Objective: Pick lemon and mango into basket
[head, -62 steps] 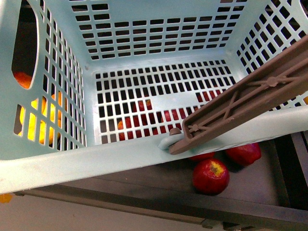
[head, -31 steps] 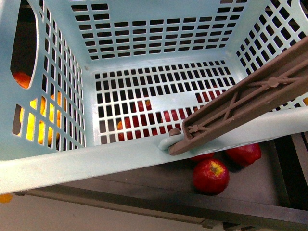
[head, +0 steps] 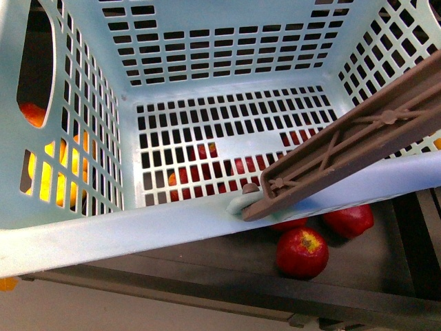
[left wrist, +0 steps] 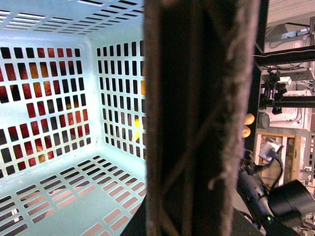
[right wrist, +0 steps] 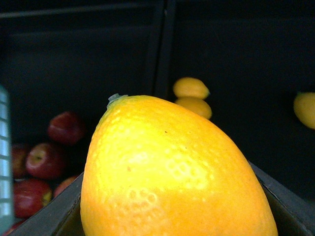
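While the lemon point(right wrist: 172, 172) fills the right wrist view, close under that camera, fingers show at both its lower sides; whether the right gripper clamps it cannot be told. The left gripper is unseen behind the handle point(left wrist: 197, 118). The basket point(head: 138, 231) holds no fruit. Recommended: carry the lemon clear of handle and rim, lower it near the floor, then release.

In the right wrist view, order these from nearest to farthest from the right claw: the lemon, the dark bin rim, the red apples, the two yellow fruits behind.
1. lemon, filling the foreground.
2. dark bin rim, just behind it.
3. red apples, in one compartment, and two yellow fruits, past the divider: too close to call.
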Tool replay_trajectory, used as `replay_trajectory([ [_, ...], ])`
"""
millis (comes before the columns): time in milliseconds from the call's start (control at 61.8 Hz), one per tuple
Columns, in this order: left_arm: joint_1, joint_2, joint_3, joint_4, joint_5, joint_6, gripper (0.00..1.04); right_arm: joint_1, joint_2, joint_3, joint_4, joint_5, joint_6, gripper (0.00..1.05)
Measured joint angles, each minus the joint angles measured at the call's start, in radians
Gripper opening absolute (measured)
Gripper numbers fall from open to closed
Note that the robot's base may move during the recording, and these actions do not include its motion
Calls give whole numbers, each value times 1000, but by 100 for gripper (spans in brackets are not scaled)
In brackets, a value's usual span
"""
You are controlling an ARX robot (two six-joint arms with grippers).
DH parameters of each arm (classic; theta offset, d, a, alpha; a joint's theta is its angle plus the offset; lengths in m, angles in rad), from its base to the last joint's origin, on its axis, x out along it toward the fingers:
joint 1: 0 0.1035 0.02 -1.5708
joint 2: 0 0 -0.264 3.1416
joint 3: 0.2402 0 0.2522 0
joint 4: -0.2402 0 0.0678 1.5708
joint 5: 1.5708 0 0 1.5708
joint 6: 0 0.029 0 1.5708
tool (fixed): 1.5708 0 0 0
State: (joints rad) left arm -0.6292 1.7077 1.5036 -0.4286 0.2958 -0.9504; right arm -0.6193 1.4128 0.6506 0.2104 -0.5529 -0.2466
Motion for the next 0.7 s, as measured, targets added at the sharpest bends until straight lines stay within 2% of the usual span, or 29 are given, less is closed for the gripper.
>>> replay_trajectory([
  [194, 0, 0, 0, 0, 0, 0, 5, 173, -249, -63, -16, 50, 126, 71],
  [324, 0, 0, 0, 0, 0, 0, 5, 338, -336, -71, -6, 134, 177, 71],
  [518, 0, 0, 0, 0, 0, 0, 5, 585, -309, -72, 37, 282, 192, 71],
  [696, 0, 0, 0, 0, 0, 0, 5, 713, -247, -72, 66, 344, 194, 71],
])
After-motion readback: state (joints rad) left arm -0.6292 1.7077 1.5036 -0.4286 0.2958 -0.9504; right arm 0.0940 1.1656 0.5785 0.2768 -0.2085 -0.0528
